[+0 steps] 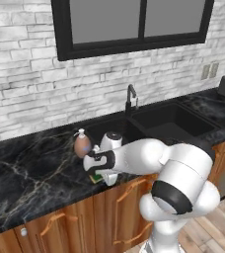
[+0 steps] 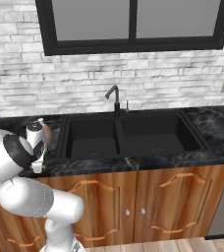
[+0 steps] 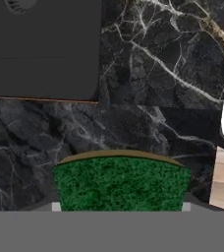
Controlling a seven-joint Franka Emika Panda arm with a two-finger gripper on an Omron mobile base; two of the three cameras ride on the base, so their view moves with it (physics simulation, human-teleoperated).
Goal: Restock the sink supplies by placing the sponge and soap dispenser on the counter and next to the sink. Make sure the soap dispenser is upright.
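Sponge (image 3: 121, 181) gripped in jaws above surface (image 3: 153, 88); soap dispenser (image 1: 82, 144) upright beside sink (image 1: 171, 121); sponge placement remains

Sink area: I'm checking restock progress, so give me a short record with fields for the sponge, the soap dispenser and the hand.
sponge: green, at the counter's front edge, left of the sink, between the fingertips
soap dispenser: upright on the counter, left of the sink
hand: low over the sponge, jaws on either side of it; lifted or resting cannot be told
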